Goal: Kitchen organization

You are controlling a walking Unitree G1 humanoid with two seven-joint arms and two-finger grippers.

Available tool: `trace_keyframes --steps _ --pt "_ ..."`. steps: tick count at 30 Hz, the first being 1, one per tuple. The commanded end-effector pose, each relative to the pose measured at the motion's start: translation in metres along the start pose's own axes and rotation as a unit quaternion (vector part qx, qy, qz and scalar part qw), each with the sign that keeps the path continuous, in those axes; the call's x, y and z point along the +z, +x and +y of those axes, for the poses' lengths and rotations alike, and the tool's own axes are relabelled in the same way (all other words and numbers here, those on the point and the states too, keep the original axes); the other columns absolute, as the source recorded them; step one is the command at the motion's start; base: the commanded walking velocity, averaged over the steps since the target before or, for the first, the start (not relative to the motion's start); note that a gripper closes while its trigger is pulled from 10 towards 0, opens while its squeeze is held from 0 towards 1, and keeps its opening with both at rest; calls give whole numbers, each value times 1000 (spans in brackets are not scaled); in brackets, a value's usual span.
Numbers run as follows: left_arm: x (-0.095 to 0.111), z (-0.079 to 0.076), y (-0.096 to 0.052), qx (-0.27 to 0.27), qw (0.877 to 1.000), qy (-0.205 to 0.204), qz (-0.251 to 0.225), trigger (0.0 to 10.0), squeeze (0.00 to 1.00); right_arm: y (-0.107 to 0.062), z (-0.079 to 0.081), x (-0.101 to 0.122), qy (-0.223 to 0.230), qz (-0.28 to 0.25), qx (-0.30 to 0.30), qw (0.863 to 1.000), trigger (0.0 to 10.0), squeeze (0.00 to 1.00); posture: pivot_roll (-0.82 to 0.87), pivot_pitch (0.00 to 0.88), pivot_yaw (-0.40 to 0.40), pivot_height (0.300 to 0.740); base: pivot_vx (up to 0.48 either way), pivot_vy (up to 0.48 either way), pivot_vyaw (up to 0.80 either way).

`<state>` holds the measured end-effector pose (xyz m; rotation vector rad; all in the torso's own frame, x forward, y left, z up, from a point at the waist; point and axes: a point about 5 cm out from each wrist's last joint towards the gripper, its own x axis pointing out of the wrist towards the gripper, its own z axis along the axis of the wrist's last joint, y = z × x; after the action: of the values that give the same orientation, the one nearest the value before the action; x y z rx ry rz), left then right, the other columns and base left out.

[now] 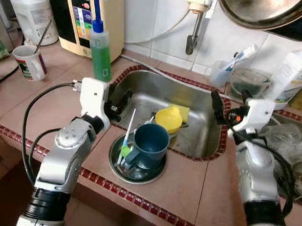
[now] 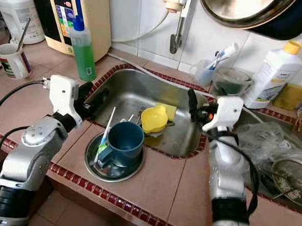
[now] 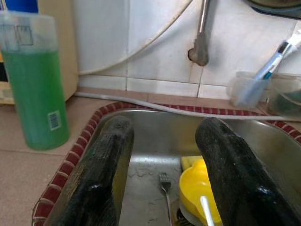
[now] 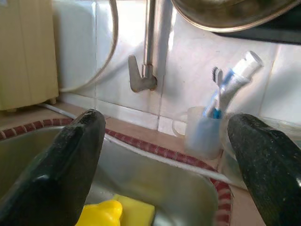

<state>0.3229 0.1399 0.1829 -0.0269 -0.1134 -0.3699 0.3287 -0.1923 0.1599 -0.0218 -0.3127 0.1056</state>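
Note:
A dark blue mug stands on a round steel plate on the tiled counter just in front of the sink. A white stick with a green end leans beside the mug. Inside the steel basin lie a yellow cup, a yellow sponge and a fork. My left gripper hovers open at the sink's left rim, pointing into the basin, with nothing between its fingers. My right gripper is open at the sink's right rim, also holding nothing.
A green soap bottle and a cream appliance stand back left, with a white mug holding a spoon. A tap, a toothbrush cup, a white bottle and a crumpled plastic bag crowd the back and right.

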Motion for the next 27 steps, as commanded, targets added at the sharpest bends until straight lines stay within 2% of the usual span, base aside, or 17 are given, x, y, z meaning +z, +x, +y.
trace_keyframes --steps 1,2,3,4,5,9,13,22,27 --pt "0 3 2 10 1000 0 -5 10000 0 -6 0 5 -18 -8 -13 1000 10000 1000 -63 0 -18 740 0 0 0" --pt "-1 4 2 11 1000 -1 -6 10000 0 -8 1 5 -22 -8 -16 1000 10000 1000 -65 0 -17 740 0 0 0" --pt "-1 6 2 14 1000 -6 -6 10000 0 -11 0 5 -28 -6 -22 999 10000 86 -67 0 -15 740 0 0 0" --pt "-1 7 2 15 1000 -9 -5 10000 0 -12 0 5 -31 -4 -25 999 10000 86 -67 0 -15 740 0 0 0" --pt "-1 8 2 17 1000 -7 -7 10000 0 -14 -1 6 -31 -4 -30 999 10000 0 -68 0 -14 740 0 0 0" --pt "-4 13 1 25 1000 3 -12 10000 0 -19 -2 9 -30 -7 -44 999 10000 0 -70 0 -10 740 0 0 0" --pt "-7 15 1 39 999 -12 -10 10000 0 -20 0 8 -33 0 -49 998 10000 0 -71 0 -8 740 0 0 0" --pt "-7 14 3 27 1000 -9 -10 10000 0 -19 3 9 -38 8 -49 998 10000 0 -69 0 -9 740 0 0 0" --pt "-7 12 3 11 1000 -4 -8 10000 0 -19 3 8 -41 12 -48 998 10000 0 -65 0 -13 740 -253 0 0"
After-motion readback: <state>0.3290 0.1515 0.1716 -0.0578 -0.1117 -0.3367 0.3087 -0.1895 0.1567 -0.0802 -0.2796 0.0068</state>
